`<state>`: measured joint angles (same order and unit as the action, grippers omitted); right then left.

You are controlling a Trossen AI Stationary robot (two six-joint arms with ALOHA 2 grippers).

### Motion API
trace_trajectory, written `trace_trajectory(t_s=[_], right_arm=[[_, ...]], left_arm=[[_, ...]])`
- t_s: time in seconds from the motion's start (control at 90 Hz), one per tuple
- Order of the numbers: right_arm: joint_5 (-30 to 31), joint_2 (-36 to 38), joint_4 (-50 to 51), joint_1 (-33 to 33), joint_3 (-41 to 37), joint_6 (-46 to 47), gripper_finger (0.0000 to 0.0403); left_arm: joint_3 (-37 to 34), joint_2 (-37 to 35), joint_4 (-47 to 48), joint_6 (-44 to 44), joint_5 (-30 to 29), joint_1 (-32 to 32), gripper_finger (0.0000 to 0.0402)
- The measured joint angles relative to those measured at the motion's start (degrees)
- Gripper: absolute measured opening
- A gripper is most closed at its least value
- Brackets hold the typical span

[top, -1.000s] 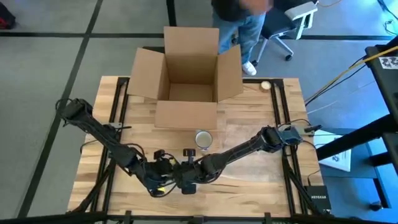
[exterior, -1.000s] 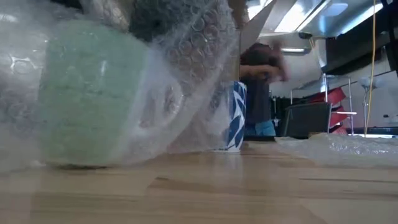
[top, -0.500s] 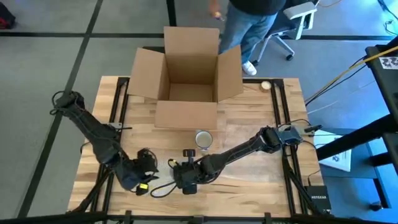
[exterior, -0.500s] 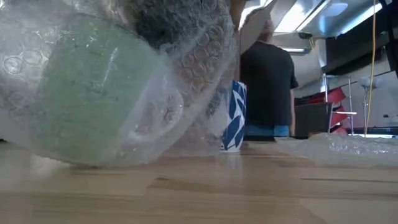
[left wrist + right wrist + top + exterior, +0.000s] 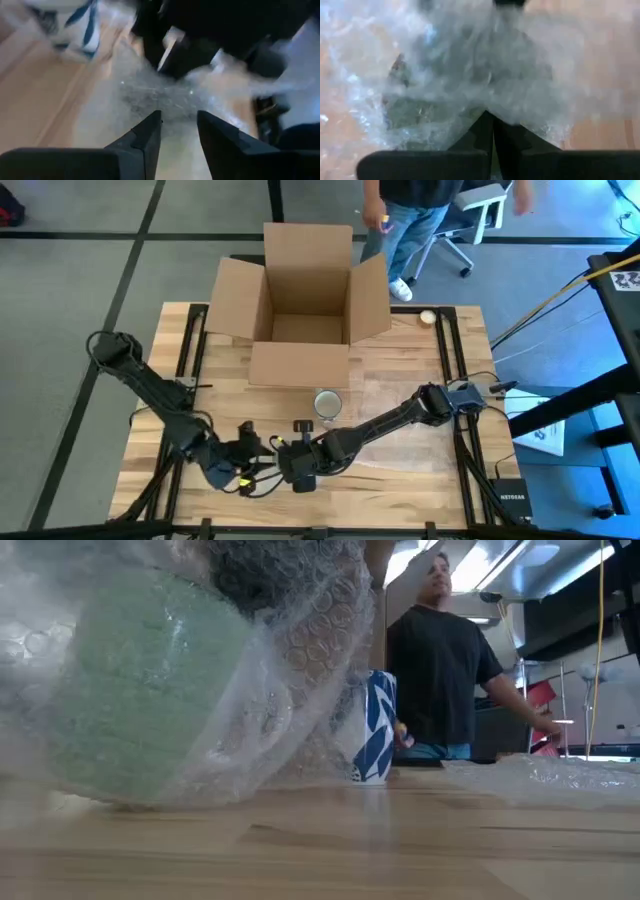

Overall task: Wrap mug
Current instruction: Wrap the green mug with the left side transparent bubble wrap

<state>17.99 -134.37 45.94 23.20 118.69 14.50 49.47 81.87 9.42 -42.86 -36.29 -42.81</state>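
bubble wrap (image 5: 250, 690) fills most of our low view, bunched around a pale green mug (image 5: 140, 690) that lies tilted on the table (image 5: 400, 850) close to that camera. we see a second mug (image 5: 375, 727), white with blue chevrons, standing upright farther back, and from above it sits just in front of the open box (image 5: 300, 310) at the table's far side.

our right gripper (image 5: 298, 470) is low at the near edge of the table, its arm stretched across from the right. in its wrist view the two fingers (image 5: 482, 132) are pressed together with wrap pinched between them, and the sheet bulges up over a dim greenish shape beyond.

our left gripper (image 5: 243, 467) is just beside the right one, to its left. its fingers (image 5: 150, 135) stand a little apart with nothing between them, their tips at the crinkled wrap around the green mug. the blue-and-white mug shows in a corner of that view, and dark parts of the other arm cross behind.

more wrap (image 5: 540, 780) lies flat at the table's right side. a small round thing (image 5: 428, 318) sits near the far right corner; we cannot tell what it is.

a person (image 5: 435, 660) in a dark shirt stands behind the table.
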Motion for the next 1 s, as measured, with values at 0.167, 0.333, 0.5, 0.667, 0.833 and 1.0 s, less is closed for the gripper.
trace_trajectory(t_s=[0.167,0.333,0.5,0.667,0.833,1.0], right_arm=[[0.4,0.0,0.0,0.0,0.0,0.0,0.0001],[0.4,0.2,-1.0,0.0,0.1,0.0,0.0001],[-0.3,0.3,0.9,0.1,1.9,0.0,0.0001],[-1.2,0.3,5.5,0.1,6.6,0.0,0.0001],[-1.1,0.3,10.7,0.1,11.9,0.0,0.0001],[-3.8,0.3,5.1,0.1,9.9,0.2,0.0001]], left_arm=[[0.0,1.9,-2.7,2.8,3.7,2.8,0.0111],[0.1,5.5,-3.0,1.8,9.6,3.8,0.0111],[0.3,7.8,-3.2,0.0,10.9,3.8,0.0111],[0.2,7.4,-3.0,-0.2,11.0,3.8,0.0111],[0.1,7.5,-2.9,-0.5,11.0,3.8,0.0111],[0.1,7.5,-3.0,-0.5,10.6,3.8,0.0111]])
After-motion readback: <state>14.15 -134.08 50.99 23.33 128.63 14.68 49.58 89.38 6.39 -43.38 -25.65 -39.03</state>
